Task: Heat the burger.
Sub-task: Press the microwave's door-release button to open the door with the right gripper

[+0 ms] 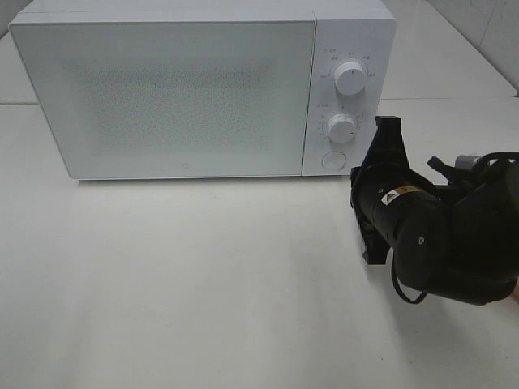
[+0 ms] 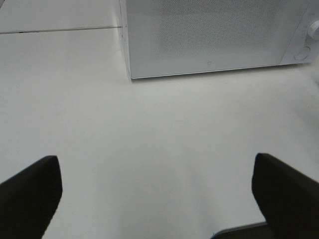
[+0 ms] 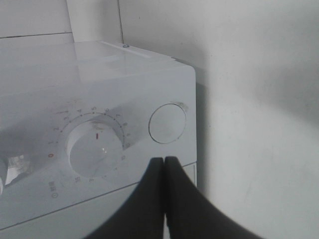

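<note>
The burger is out of view in every frame. The white microwave (image 1: 162, 89) stands at the back of the table with its door closed, and its inside cannot be seen. My right gripper (image 3: 164, 160) is shut and empty. Its tips are close in front of the control panel, between the lower knob (image 3: 95, 149) and the round button (image 3: 167, 123). In the high view the right arm (image 1: 438, 235) reaches toward that button (image 1: 332, 160). My left gripper (image 2: 155, 162) is open and empty, low over the bare table in front of the microwave (image 2: 209, 35).
The panel has an upper knob (image 1: 349, 77) and a lower knob (image 1: 341, 127). The white table (image 1: 203, 284) stretches in front of the microwave. A tiled wall edge shows at the far right (image 1: 486, 24).
</note>
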